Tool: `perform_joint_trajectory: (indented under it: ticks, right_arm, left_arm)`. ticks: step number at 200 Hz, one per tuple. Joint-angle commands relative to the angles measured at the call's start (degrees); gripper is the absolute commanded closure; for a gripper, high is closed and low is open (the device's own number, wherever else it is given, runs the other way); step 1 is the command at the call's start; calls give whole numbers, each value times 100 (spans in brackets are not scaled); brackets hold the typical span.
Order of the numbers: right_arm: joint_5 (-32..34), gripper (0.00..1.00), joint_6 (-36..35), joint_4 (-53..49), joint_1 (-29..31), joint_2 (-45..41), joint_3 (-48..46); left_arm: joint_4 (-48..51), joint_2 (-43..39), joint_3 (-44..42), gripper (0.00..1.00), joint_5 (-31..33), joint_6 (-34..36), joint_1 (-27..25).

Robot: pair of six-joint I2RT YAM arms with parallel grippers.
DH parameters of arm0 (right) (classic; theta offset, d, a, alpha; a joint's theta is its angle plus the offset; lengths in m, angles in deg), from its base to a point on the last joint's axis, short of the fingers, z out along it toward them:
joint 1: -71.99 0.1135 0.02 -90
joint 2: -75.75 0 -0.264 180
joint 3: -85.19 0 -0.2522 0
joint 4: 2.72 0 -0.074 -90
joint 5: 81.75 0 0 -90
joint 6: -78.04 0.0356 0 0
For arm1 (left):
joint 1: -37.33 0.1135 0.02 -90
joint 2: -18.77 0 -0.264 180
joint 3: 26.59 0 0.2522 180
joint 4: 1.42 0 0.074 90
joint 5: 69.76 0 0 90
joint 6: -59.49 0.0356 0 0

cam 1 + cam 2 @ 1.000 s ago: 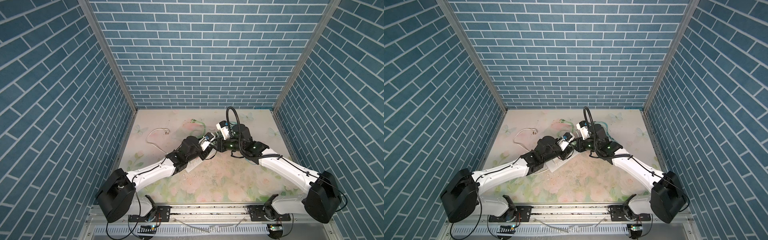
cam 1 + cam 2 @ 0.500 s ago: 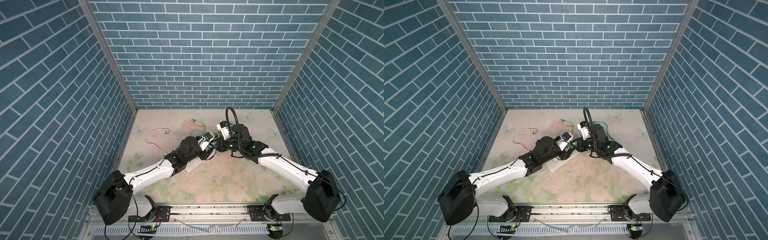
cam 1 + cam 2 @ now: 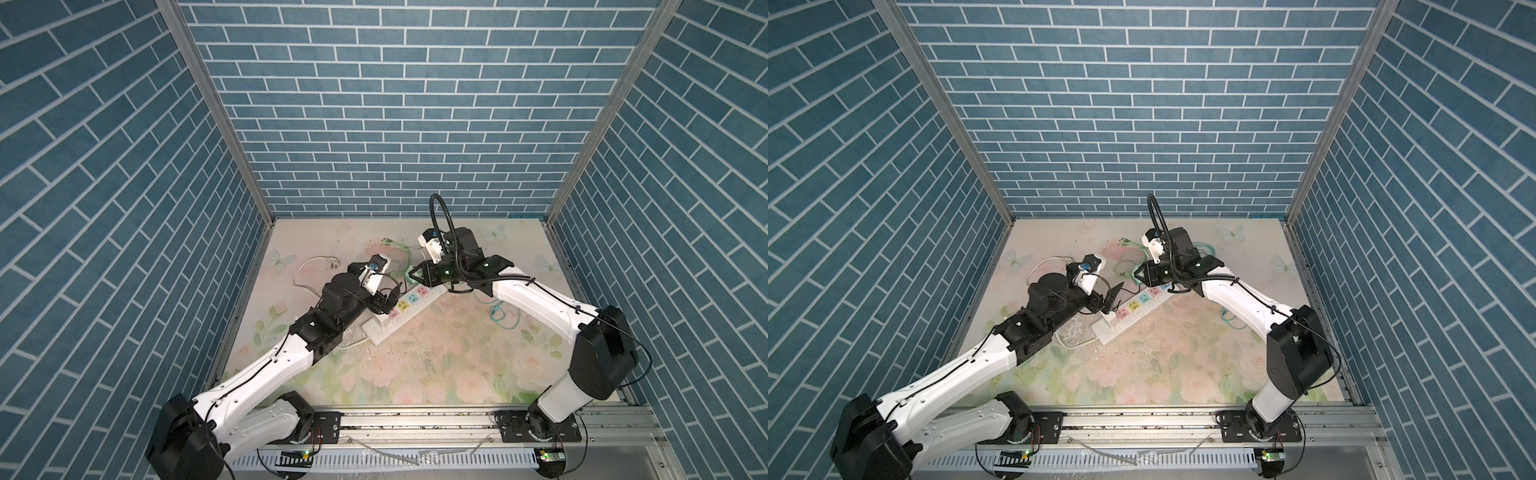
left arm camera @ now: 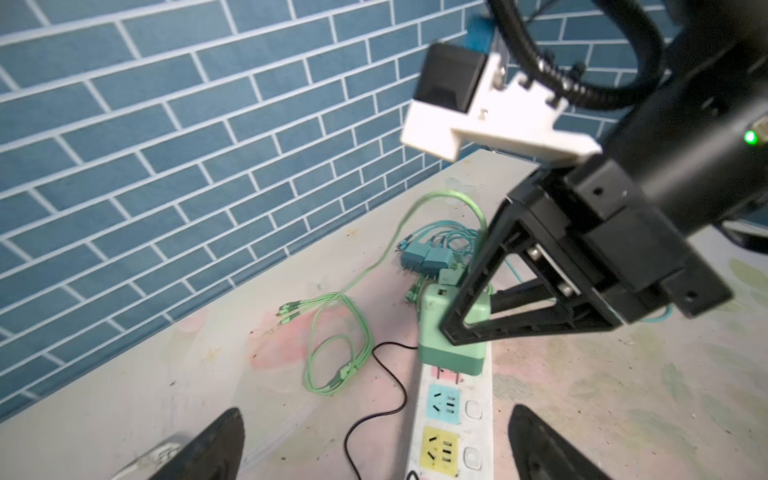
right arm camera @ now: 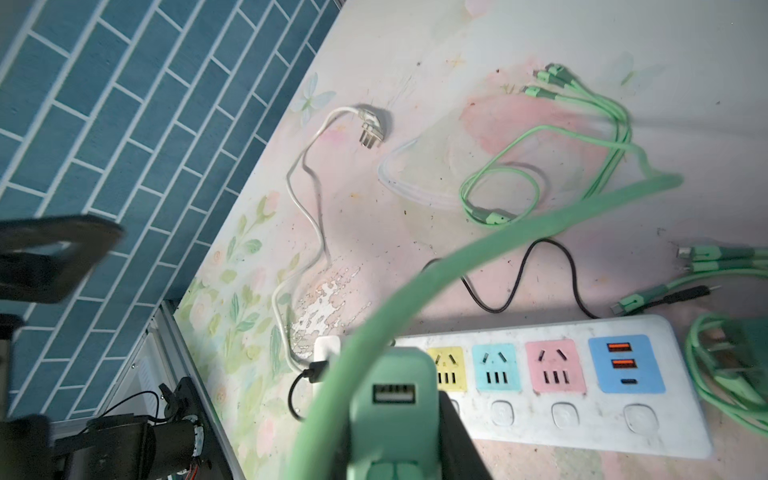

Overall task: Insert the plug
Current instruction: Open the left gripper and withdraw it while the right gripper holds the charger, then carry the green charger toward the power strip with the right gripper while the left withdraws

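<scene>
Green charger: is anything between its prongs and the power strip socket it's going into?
Nothing visible does. In the left wrist view the green charger, held in the jaws of the right gripper, has its bare prongs still in the air, not yet at the pink socket of the power strip, with no cable or other thing across that socket.

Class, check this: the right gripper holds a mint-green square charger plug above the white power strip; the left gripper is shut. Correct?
No: the left gripper is open, per the left wrist view. The right gripper holds the mint-green square charger plug above the white power strip.
</scene>
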Motion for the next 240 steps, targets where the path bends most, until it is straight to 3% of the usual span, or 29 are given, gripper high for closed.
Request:
perform_joint_trajectory:
  ticks: [1,45,128,168,193,223,240]
  right_arm:
    - [-295,100,-290,-84,-13,156,286]
    - [-793,100,-624,63,-3,312,-69]
    - [-817,100,-813,164,220,817,-266]
    - [-790,100,-1383,-340,276,1047,25]
    - [-685,100,-1874,-639,293,1074,130]
    - [-511,100,-2141,-900,295,1033,159]
    - [-310,100,-2193,-1157,279,1054,281]
  left_arm:
    - [488,-213,-231,0,335,-217,56]
    - [586,-227,-325,0,1010,-538,108]
    - [449,-366,-440,0,2134,-1177,126]
    - [490,-421,-569,0,1948,-1372,124]
    - [1230,-194,-275,0,1531,-1622,125]
    - [2715,42,88,1,1339,-2892,126]
    - [3365,73,98,6,1109,-3717,98]
